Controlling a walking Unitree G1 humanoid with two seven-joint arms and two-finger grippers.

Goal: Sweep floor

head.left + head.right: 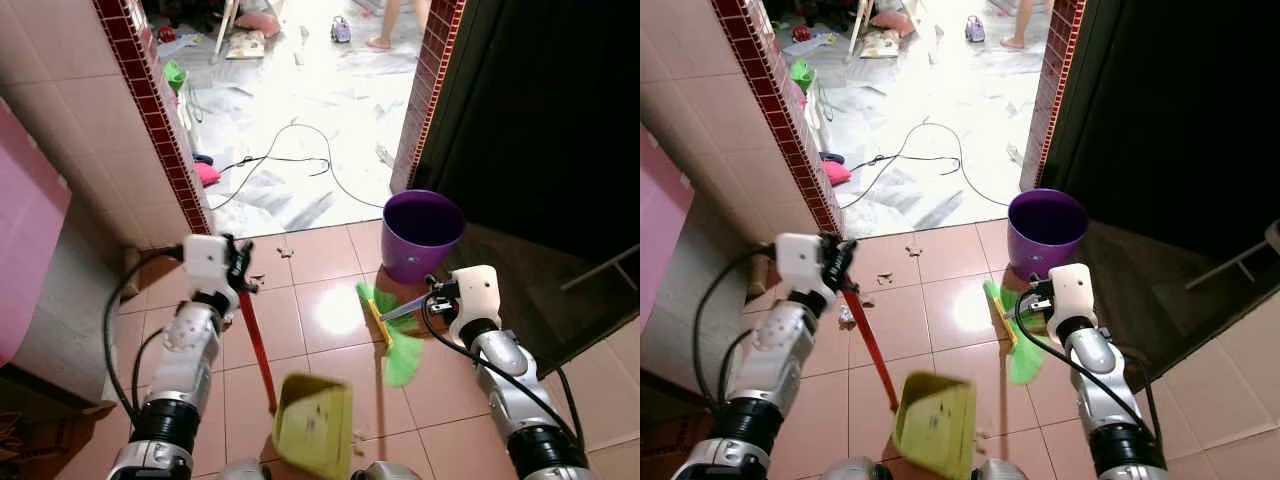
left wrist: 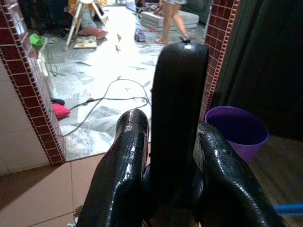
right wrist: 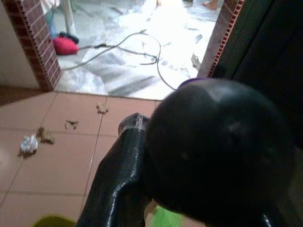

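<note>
My left gripper is shut on the top of a red dustpan handle. The handle slopes down to a yellow-green dustpan just above the tiles close in front of me. My right gripper is shut on the thin handle of a green broom, whose bristles rest on the terracotta floor beside the dustpan. Both wrist views show a black handle end held between the black fingers. Scraps of litter and a crumpled white paper lie on the tiles near the doorway.
A purple bucket stands by the right doorpost, just beyond the broom. A tiled wall corner with red trim juts in on the left and a dark door stands on the right. A cable crosses the marble floor beyond, where a person's legs show.
</note>
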